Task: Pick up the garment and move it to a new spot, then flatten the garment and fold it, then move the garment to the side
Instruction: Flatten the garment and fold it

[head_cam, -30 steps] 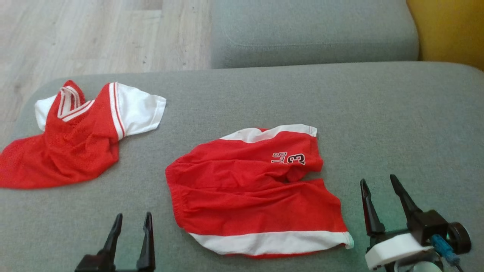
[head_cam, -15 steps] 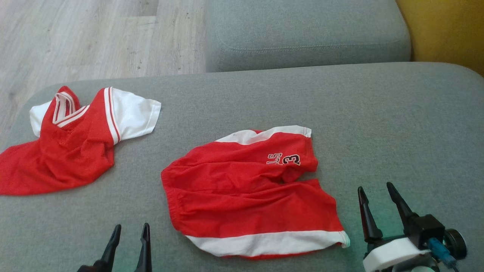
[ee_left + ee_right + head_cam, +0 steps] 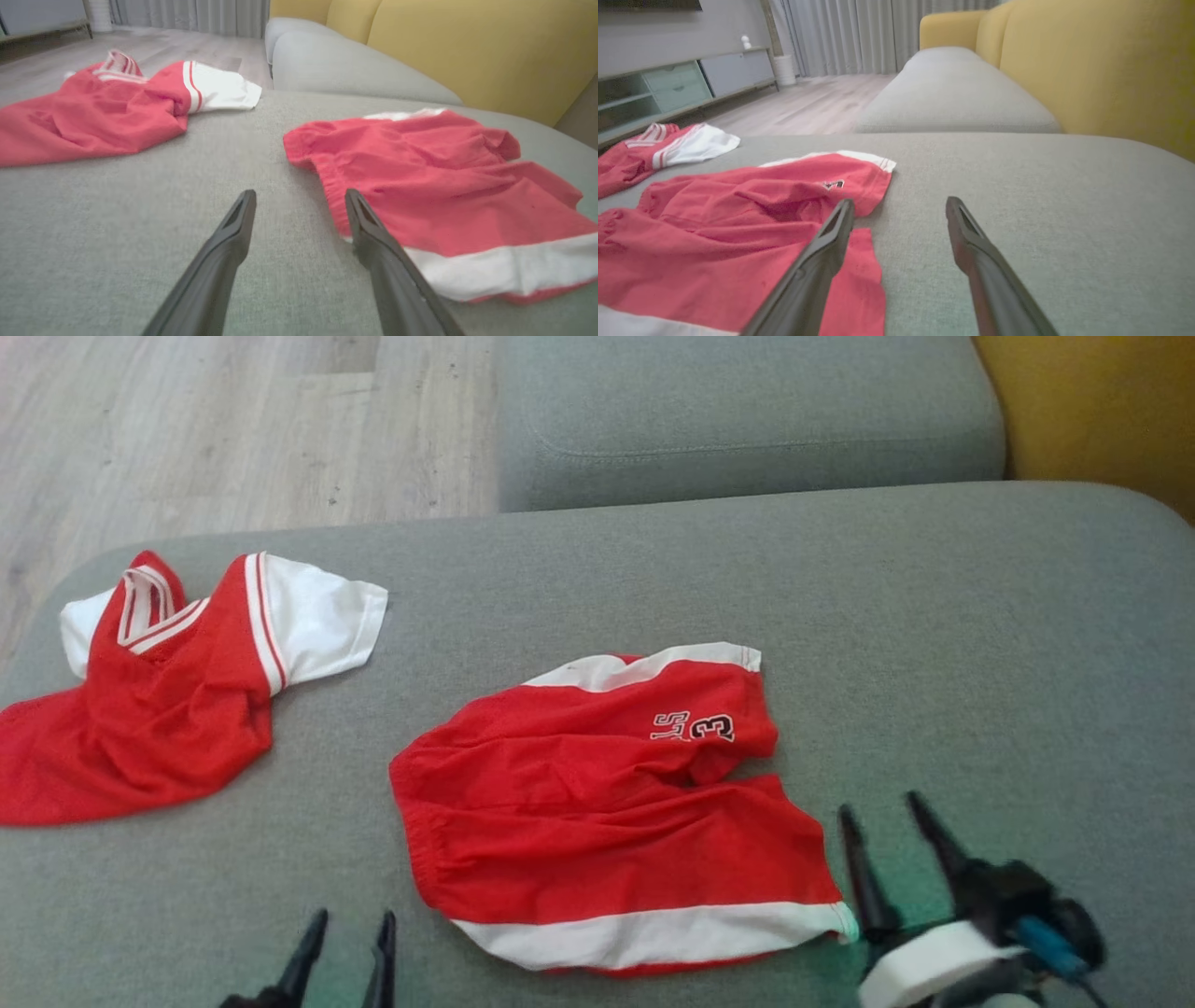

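Note:
The garment, crumpled red shorts [image 3: 597, 812] with white hem bands and a number print, lies mid-cushion between my two grippers. My left gripper [image 3: 354, 919] is open at the lower left, just left of the shorts' waistband. In the left wrist view, my left gripper [image 3: 300, 193] hovers over bare cushion beside the shorts [image 3: 444, 186]. My right gripper [image 3: 879, 805] is open at the lower right, close to the shorts' white hem corner. In the right wrist view, my right gripper [image 3: 900, 201] has its left finger over the edge of the shorts [image 3: 714, 233].
A red and white jersey [image 3: 177, 700] lies rumpled at the far left of the grey sofa cushion [image 3: 980, 644]. A second grey cushion [image 3: 747, 420] and a yellow backrest [image 3: 1102, 411] are beyond. Wooden floor [image 3: 233, 429] borders the upper left.
The head camera has shifted a little, sliding the scene left. My right gripper has drifted left toward the shorts' hem corner. My left gripper has edged right, nearer the shorts. Both stay open.

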### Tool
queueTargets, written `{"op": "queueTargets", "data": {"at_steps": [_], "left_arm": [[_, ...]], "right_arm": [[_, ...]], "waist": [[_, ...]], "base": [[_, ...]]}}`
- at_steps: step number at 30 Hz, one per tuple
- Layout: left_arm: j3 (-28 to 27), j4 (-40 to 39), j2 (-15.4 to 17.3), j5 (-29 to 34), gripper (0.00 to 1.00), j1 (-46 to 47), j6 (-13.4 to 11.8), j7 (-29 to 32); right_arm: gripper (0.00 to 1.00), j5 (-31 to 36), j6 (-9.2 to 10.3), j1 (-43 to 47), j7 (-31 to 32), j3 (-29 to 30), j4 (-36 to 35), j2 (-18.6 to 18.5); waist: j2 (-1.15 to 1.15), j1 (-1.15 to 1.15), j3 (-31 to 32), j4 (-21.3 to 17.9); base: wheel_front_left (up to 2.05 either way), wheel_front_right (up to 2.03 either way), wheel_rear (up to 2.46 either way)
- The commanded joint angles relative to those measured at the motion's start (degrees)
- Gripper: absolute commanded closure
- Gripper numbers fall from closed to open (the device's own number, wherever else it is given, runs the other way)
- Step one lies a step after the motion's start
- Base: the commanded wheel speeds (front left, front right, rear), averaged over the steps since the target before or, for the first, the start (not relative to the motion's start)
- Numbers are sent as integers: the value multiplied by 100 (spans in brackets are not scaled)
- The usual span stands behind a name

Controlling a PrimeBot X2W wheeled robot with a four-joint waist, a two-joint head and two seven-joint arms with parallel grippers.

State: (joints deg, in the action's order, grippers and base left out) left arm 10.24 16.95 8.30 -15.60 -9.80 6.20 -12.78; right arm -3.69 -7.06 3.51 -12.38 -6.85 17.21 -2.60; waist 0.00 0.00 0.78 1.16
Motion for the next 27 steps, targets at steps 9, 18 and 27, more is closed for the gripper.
{"op": "queueTargets", "data": {"at_steps": [9, 18, 27], "left_arm": [[403, -72, 405, -353, 0, 295, 116, 656], [801, -117, 671, -633, 0, 563, 127, 715], [1093, 5, 824, -822, 0, 828, 128, 664]], "right_arm": [[0, -359, -43, 149, 1391, -936, -437, -427], [0, -414, -43, 243, 1916, -1013, -631, -552], [0, -420, -43, 248, 2376, -1100, -663, -554]], "waist": [[0, 0, -356, -150], [0, 0, -652, -205], [0, 0, -815, -195]], "base": [[0, 0, 0], [0, 0, 0], [0, 0, 0]]}}
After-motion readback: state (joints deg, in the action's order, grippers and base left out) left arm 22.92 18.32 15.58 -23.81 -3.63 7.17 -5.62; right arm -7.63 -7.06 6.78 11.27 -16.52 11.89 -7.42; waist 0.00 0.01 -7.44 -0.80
